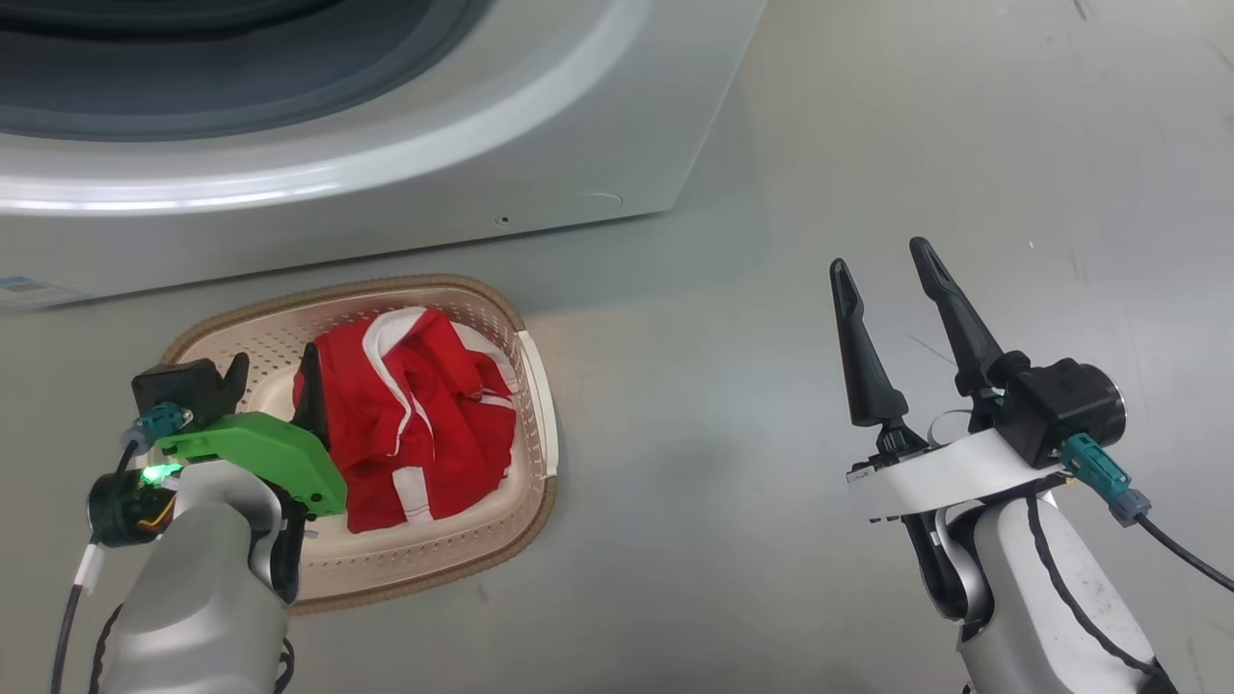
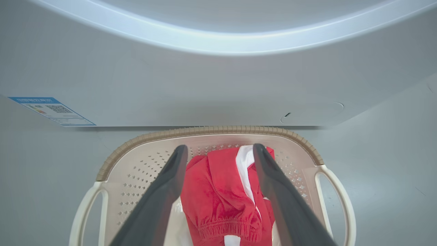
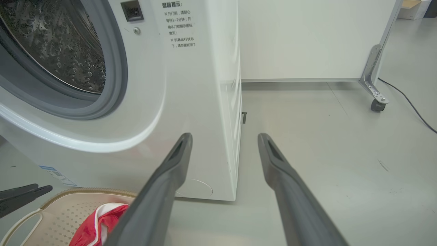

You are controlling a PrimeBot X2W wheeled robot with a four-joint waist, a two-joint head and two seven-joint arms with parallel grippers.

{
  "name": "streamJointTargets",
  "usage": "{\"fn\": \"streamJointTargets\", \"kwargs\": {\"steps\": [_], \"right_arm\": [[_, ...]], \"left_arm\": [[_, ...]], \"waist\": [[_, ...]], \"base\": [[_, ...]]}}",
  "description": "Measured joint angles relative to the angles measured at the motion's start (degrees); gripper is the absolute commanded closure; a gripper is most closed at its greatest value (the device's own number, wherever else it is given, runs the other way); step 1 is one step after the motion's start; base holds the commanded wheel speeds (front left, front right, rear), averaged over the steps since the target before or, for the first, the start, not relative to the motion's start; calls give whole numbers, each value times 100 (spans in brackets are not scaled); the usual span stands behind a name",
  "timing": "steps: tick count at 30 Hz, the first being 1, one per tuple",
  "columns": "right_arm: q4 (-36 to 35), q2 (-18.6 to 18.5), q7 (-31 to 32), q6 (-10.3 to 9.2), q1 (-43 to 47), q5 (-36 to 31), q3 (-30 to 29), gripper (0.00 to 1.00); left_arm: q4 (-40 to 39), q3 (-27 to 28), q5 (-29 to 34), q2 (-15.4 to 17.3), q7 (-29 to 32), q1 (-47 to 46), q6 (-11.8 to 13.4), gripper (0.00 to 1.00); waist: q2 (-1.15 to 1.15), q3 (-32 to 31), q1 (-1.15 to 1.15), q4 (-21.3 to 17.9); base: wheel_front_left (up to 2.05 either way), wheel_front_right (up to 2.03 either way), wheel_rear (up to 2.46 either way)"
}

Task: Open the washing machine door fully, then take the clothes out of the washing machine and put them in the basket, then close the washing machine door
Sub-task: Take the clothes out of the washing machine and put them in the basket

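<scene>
The red clothes (image 1: 424, 414) with white stripes lie heaped in the cream basket (image 1: 535, 386), which stands on the floor just before the white washing machine (image 1: 386, 202). My left gripper (image 1: 275, 381) hovers over the basket's left part, open, its fingers at the left edge of the clothes (image 2: 215, 198) without pinching them. Off to the right, above bare floor, my right gripper (image 1: 882, 265) stands open and holds nothing. In the right wrist view the machine's opening is uncovered, showing the steel drum (image 3: 58, 44) and grey gasket (image 3: 114, 89). The washing machine door is out of view.
A blue label (image 2: 51, 110) sits low on the machine's front. Right of the machine, grey floor (image 3: 324, 136) runs to a white partition (image 3: 307, 37) on a caster (image 3: 376, 105), with a black cable (image 3: 409, 106) trailing past it.
</scene>
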Motion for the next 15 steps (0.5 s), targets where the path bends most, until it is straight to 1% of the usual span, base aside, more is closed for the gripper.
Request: {"fn": "streamJointTargets", "kwargs": {"steps": [9, 15], "right_arm": [[148, 1, 0, 11, 281, 0, -111, 0], [259, 2, 0, 35, 446, 0, -157, 0]], "left_arm": [[-692, 16, 42, -2, -46, 160, -5, 0], [-1723, 216, 197, -9, -44, 366, 3, 0]], "waist": [[0, -607, 0, 210], [0, -1003, 0, 327]], "base": [[0, 0, 0], [0, 0, 0]]}}
